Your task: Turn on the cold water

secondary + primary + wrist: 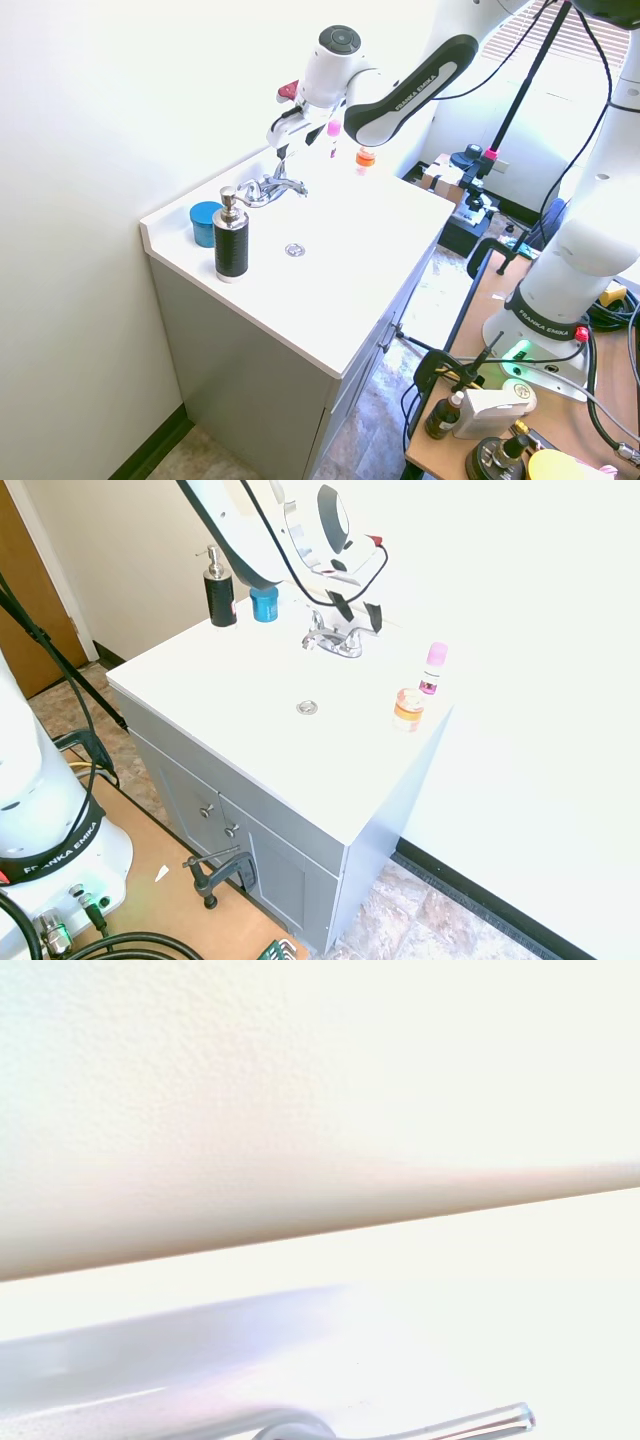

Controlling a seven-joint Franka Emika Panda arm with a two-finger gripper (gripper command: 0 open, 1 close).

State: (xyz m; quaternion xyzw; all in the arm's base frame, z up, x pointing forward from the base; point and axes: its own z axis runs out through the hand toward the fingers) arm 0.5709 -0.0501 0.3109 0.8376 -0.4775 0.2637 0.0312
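The chrome faucet (pixel 333 640) is seen at the far edge of the white worktop (pixel 250 695). Just above its right handle the claw (pixel 358 612) is held open.

"FRANKA EMIKA" stood in white letters on the dark band round the arm's base (pixel 50 855); same words readable on the base band (pixel 545 322) and along the dark forearm link (pixel 420 85). No other print was legible

The white arm reaches in from above, wrist bent downward, its gripper (pixel 358 612) pointing down with fingers (pixel 374 617) spread apart.
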